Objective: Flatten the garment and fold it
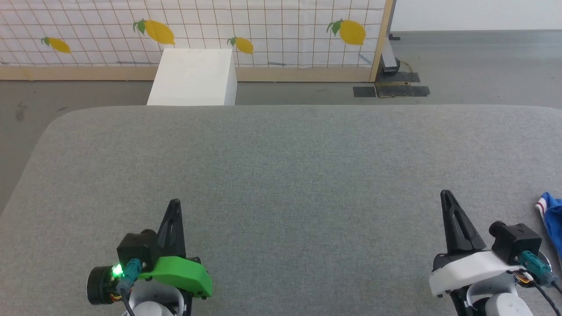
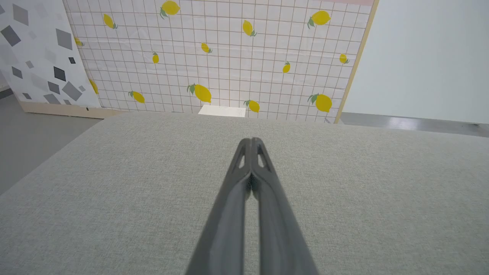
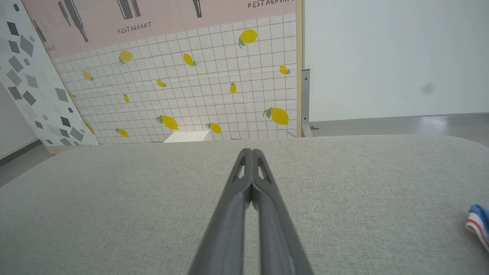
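Blue garment (image 1: 552,218), axis hidden, lies beside right gripper (image 1: 446,194); its fingers and left gripper (image 1: 174,202) fingers meet, empty.

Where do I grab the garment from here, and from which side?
Probably the striped trim corner of the garment: it is the part nearest the right gripper, lying on the grey table. Come at it from the left, jaws opened first, since they are shut. The rest is out of frame.

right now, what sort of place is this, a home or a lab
Probably a staged robot test area, not a home: a freestanding lemon-print backdrop panel on bare grey floor, a grey fabric-covered table, and a white box behind it.
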